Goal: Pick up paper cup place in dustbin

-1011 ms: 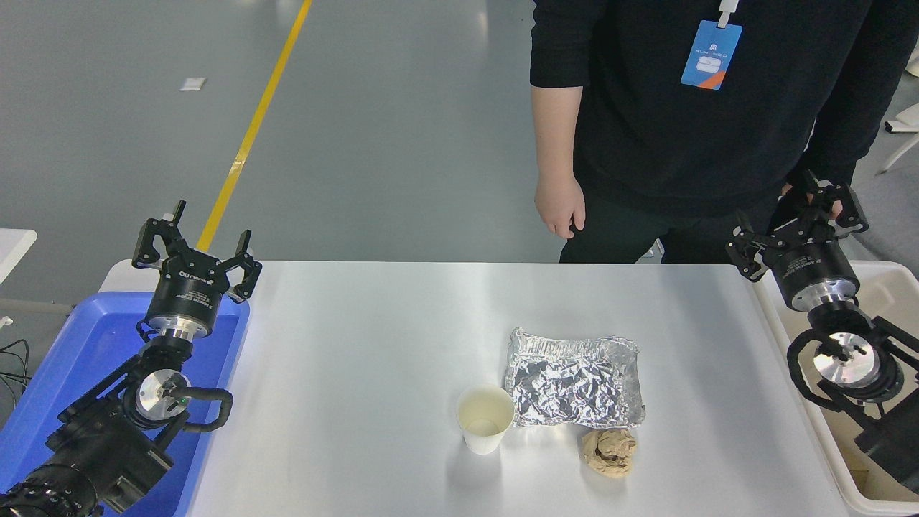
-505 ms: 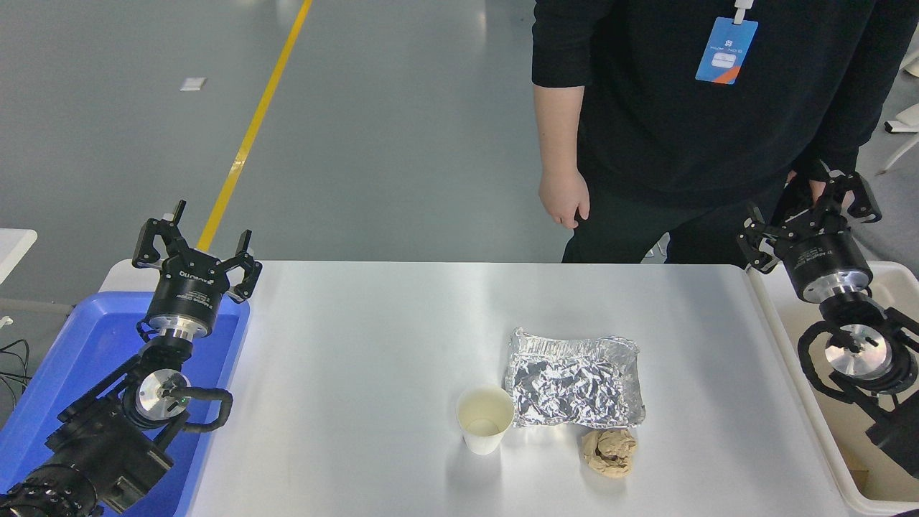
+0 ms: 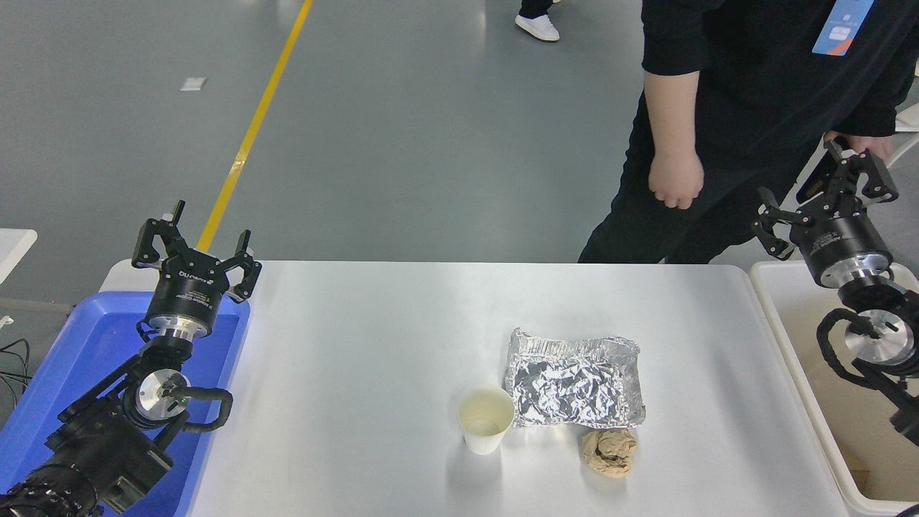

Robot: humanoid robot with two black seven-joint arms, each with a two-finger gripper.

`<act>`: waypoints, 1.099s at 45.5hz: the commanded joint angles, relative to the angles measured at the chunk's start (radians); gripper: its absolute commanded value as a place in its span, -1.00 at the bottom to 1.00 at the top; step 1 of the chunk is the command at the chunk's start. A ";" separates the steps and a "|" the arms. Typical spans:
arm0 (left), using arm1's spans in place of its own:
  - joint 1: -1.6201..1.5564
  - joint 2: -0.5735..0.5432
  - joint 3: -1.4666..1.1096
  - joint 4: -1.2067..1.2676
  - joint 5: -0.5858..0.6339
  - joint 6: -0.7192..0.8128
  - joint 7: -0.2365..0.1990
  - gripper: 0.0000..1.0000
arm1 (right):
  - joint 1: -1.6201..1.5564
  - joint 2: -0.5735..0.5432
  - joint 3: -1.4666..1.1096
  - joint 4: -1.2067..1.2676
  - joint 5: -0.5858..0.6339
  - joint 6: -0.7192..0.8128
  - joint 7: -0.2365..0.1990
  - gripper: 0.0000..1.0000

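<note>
Upright paper cup [image 3: 486,418] empty, touching foil tray [image 3: 574,379], also empty

A: How many cups on the worktop [image 3: 359,345]?

B: One cup [image 3: 485,419], standing upright.

A: Other bits beside it?

B: One foil tray [image 3: 573,379] and one brown paper ball [image 3: 609,451]. Three loose things on the worktop in all.

A: Bins?

B: Two: one blue bin [image 3: 64,359] at the left, one white bin [image 3: 818,402] at the right.

A: Arms?

B: Two, each with one end effector: the left end effector [image 3: 195,248] and the right end effector [image 3: 826,197], both spread wide and holding nothing.

A: People?

B: One person [image 3: 747,100] at the far side, plus one white shoe [image 3: 536,26] at the top edge.
</note>
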 commanded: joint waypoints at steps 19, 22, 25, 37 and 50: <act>0.000 0.000 0.000 0.000 0.000 0.000 0.000 0.96 | 0.614 -0.084 -0.995 -0.004 0.027 -0.012 -0.041 1.00; 0.000 0.000 0.001 -0.001 0.000 0.000 0.002 0.96 | 0.660 -0.060 -1.087 -0.004 0.030 -0.009 -0.096 1.00; 0.000 0.000 0.001 -0.001 0.000 0.000 0.002 0.96 | 0.726 -0.029 -1.208 -0.004 0.030 -0.004 -0.167 1.00; 0.000 0.000 0.000 0.000 0.000 0.000 0.002 0.96 | 1.022 0.183 -1.795 -0.001 0.030 0.011 -0.242 1.00; 0.000 0.000 0.001 -0.001 0.000 0.000 0.002 0.96 | 1.208 0.384 -2.023 0.072 0.025 0.147 -0.241 1.00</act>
